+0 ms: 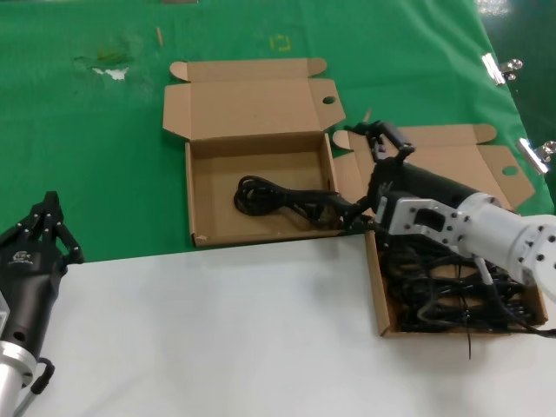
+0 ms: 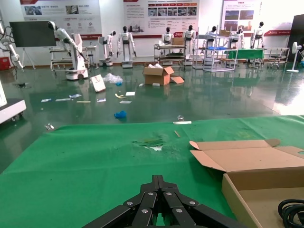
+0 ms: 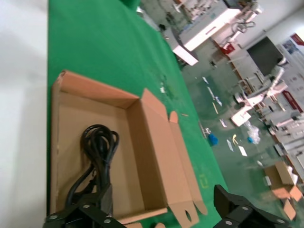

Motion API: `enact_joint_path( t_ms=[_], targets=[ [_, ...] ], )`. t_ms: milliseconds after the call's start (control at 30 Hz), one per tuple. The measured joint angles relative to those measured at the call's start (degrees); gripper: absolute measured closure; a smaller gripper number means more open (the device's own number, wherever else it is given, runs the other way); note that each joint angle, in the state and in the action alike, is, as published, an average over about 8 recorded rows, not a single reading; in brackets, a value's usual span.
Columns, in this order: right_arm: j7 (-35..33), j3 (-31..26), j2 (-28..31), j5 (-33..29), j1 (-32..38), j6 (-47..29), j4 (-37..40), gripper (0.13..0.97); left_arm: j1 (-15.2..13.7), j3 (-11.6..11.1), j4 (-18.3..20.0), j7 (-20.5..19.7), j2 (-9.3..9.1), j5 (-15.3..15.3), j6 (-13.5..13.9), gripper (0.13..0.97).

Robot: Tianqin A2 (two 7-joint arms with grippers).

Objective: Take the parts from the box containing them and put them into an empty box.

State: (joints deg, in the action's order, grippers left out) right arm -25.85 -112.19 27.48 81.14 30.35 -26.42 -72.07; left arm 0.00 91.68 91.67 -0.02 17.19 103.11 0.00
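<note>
Two brown cardboard boxes lie open, the centre one on the green cloth, the right one mostly on the white table. The right box [image 1: 380, 300] holds several black power cord bundles [image 1: 434, 304], partly hidden under my right arm. The centre box [image 1: 261, 161] holds one coiled cord [image 1: 278, 200], whose end reaches toward the right wall. My right gripper [image 1: 367, 174] is open, jaws spread wide, over the gap between the boxes, holding nothing. The right wrist view shows the centre box [image 3: 152, 142], the cord [image 3: 97, 147] and the right gripper [image 3: 159, 216]. My left gripper [image 1: 48, 230] is shut and parked at the near left, also seen as the left gripper [image 2: 159, 181].
A white table surface [image 1: 217, 339] fills the foreground; the green cloth [image 1: 87, 156] lies behind it with a torn patch [image 1: 109, 65]. Metal clips [image 1: 497, 68] hold the cloth at the right edge. The left wrist view shows the centre box's corner [image 2: 266, 175].
</note>
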Motion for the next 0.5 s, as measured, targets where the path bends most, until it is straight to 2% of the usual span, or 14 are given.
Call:
enact_joint_path(
  t_ms=[200, 500],
  targets=[
    [8.3, 2.3, 3.0, -2.7, -3.2, 0.4, -6.2, 0.335, 0.0, 0.0, 0.0, 0.0, 0.00, 0.0, 0.0, 0.957],
    [19.4, 8.2, 7.6, -5.3, -9.7, 1.2, -15.0, 0.203, 0.0, 0.0, 0.0, 0.0, 0.00, 0.0, 0.0, 0.957]
  ],
)
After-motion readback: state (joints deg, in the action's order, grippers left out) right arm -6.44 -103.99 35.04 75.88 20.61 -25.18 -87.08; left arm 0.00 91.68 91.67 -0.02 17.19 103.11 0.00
